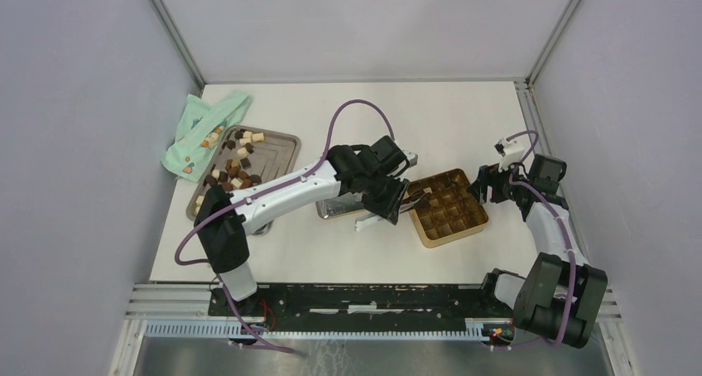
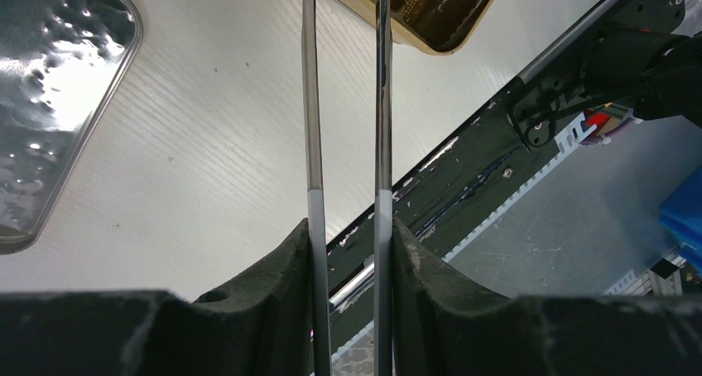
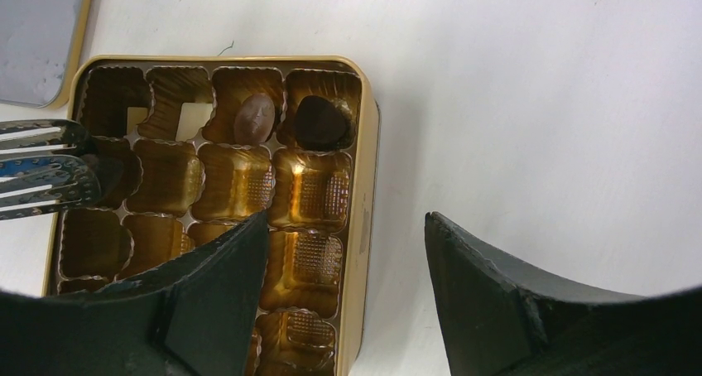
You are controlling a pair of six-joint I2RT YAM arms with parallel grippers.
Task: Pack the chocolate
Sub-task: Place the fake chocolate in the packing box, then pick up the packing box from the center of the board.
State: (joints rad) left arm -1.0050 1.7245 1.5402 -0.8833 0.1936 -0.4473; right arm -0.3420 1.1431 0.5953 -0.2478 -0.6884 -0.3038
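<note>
left arm (image 1: 281, 192): white links, black joints, white base post | cable (image 1: 348, 107): purple, running along the links, looping free behind the hand | right arm (image 1: 550, 227): white link, bulky black joints, same purple cable, white connector (image 1: 507, 147) beside the hand | left gripper (image 2: 349, 227), right gripper (image 3: 348, 216): matte black grainy fingers, tapered tips

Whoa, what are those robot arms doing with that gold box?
They are packing chocolates from the tray into the gold tin. The left arm has its jaws shut on long tweezers, and the tips reach over the tin's cups. Something dark may be pinched there, but it's hard to tell. Two pieces already sit in the tin; most cups are empty. The right arm has its jaws open on either side of the tin's edge, not squeezing it.
</note>
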